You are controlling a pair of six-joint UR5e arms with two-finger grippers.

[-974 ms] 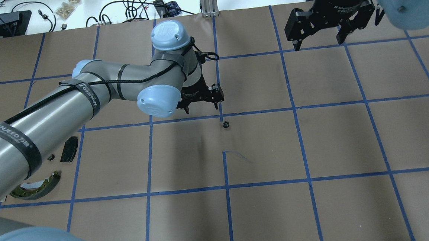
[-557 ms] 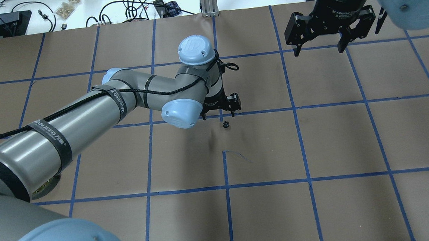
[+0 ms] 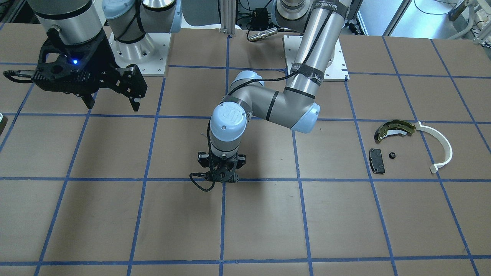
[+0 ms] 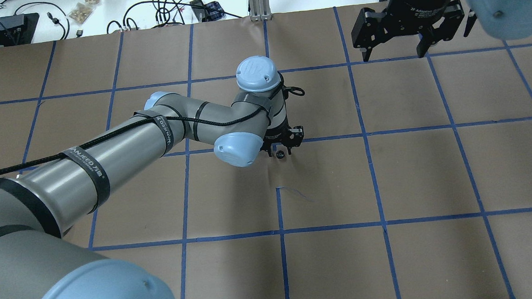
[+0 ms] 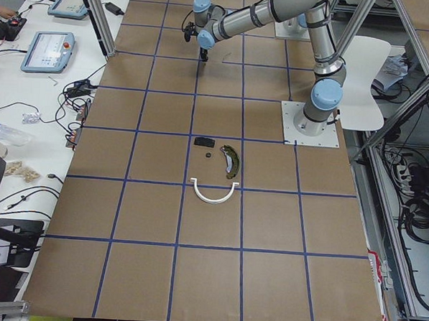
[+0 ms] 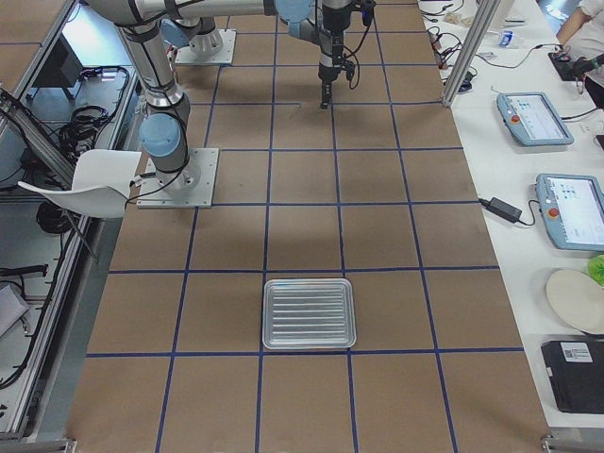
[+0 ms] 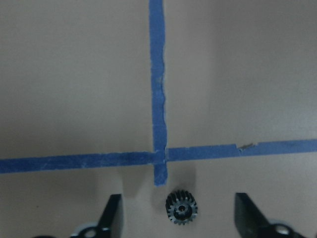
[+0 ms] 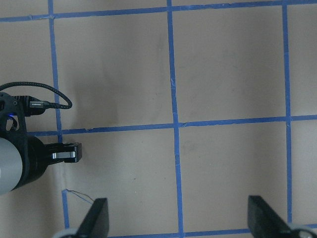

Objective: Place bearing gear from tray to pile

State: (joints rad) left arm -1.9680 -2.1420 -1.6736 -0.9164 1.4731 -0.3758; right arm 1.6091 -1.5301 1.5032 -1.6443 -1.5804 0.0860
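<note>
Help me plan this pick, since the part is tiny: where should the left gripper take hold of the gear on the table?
I would take the gear by its toothed outer edge, coming straight down. It lies flat on the table, hole up, so only the edge offers opposite sides. The open left gripper has a finger either side of it.

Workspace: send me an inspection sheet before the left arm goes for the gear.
Surface: brown paper with a blue tape grid.
Job's things: bearing gear on the table by a tape crossing, not gripped; tray, nothing visible in it; pile of brake shoe, white arc, dark pad and second small gear.
Clutter: nothing seen.
Grippers: left gripper open, a finger each side of the gear; right gripper open, hovering apart.
Cables: black cable looped at the left wrist.
Surroundings: tablets on the side bench.
</note>
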